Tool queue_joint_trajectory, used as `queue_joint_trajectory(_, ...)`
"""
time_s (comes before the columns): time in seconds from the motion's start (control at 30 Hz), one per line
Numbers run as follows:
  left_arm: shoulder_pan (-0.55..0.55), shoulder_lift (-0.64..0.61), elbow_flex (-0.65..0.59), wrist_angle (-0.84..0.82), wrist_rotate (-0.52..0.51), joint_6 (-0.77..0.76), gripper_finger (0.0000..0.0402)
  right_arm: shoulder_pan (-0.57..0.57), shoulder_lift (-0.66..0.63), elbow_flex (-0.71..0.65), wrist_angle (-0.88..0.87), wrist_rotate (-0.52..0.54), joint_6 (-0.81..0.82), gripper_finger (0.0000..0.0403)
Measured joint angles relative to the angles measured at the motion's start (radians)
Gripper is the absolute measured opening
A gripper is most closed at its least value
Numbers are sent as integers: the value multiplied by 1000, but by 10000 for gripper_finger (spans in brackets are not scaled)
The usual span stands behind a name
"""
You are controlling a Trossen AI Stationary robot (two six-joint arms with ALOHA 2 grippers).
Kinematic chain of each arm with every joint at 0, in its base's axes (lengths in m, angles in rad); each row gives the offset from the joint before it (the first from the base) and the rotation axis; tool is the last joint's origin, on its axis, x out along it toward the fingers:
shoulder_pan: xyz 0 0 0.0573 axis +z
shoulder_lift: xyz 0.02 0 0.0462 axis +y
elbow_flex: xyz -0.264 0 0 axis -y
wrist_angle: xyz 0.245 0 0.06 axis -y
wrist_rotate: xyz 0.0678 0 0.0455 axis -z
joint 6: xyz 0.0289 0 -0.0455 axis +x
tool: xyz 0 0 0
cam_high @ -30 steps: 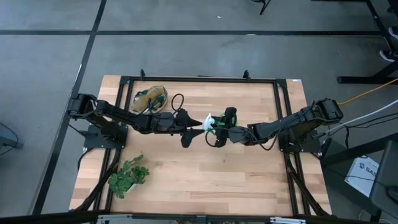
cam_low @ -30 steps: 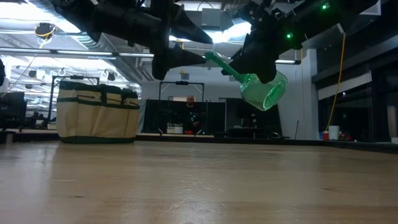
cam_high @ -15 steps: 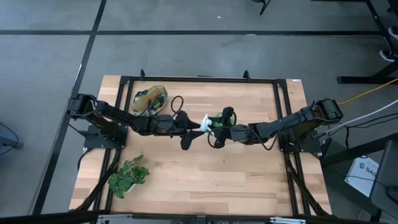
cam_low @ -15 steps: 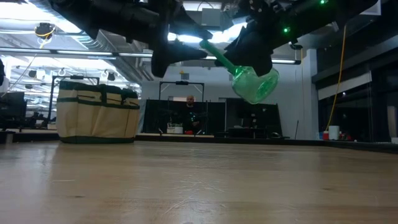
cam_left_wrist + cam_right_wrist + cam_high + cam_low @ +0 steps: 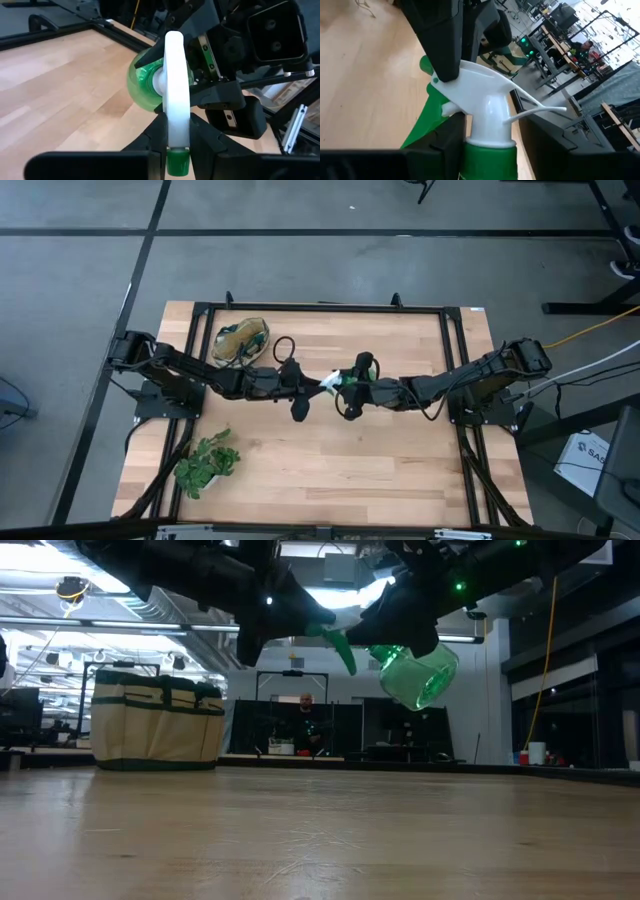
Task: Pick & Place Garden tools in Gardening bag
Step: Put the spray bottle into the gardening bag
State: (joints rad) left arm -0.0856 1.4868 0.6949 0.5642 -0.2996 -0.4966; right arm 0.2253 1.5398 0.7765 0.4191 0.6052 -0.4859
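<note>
Partly legible text on the white box off the table.

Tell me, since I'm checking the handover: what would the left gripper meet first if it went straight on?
The spray bottle: the left gripper is already closed on its white head, with the right gripper directly behind.

Saw spray bottle [image 5: 418, 675]: translucent green plastic body, glossy; head [image 5: 174, 95] smooth white plastic w/ green nozzle tip. Gardening bag [image 5: 156, 723] looked soft matt cloth, cream w/ dark green trim. Table [image 5: 330, 450] pale wood planks, slight sheen. Gripper fingers [image 5: 212, 145] matt black plastic, I noted.
</note>
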Motion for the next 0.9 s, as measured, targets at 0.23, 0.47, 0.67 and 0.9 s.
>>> queue_joint_trajectory(0.23, -1, 0, 1, -16, -15, 20, 46, 0, 0, 0, -16, -5, 116, 185)
queue_joint_trajectory(0.47, 0, -40, 2, -106, -14, 49, 46, 2, -3, 4, -79, -34, 320, 187)
queue_joint_trajectory(0.67, -3, -138, 2, -289, -68, 50, 46, -2, -9, 4, -51, -160, 417, 187)
queue_joint_trajectory(0.9, -8, -239, 4, -396, -235, 65, 46, 5, -10, 3, -7, -375, 463, 187)
